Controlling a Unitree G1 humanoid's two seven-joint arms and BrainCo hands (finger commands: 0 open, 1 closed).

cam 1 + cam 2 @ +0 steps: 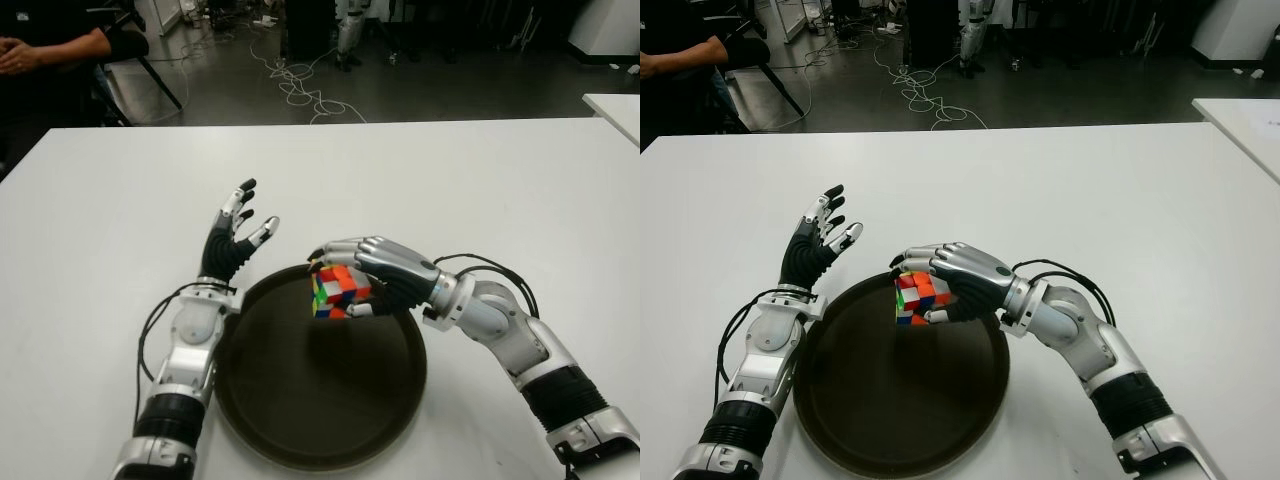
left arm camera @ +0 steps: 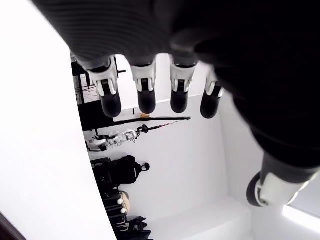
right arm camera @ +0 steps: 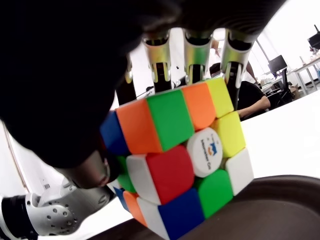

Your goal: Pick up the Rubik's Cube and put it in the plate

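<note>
White table (image 1: 520, 190) in a workshop room; cables trail on the dark floor beyond its far edge, and a seated person (image 1: 50, 45) shows at the far left corner. Left hand (image 1: 232, 238): idle, just outside the plate's left rim, 4 fingers and thumb spread straight, holding nothing; its own wrist view confirms extended fingertips with nothing between them. Dark round plate (image 1: 300, 420): lies on the table directly below and nearward of the right hand. Rubik's Cube (image 1: 338, 290): clasped in the right hand (image 1: 365, 272), above the far inner part of the plate, just inside the rim. The right wrist view shows fingers (image 3: 192, 52) curled over the cube's top face and the thumb pressed on the opposite side, with the plate rim visible beneath the cube; whether the cube touches the plate floor cannot be determined. Judgement: the placing step is in hand. Recommended practice: lower until the cube seats flat, preferably nearer the centre, then open the fingers evenly and lift clear without dragging it.
</note>
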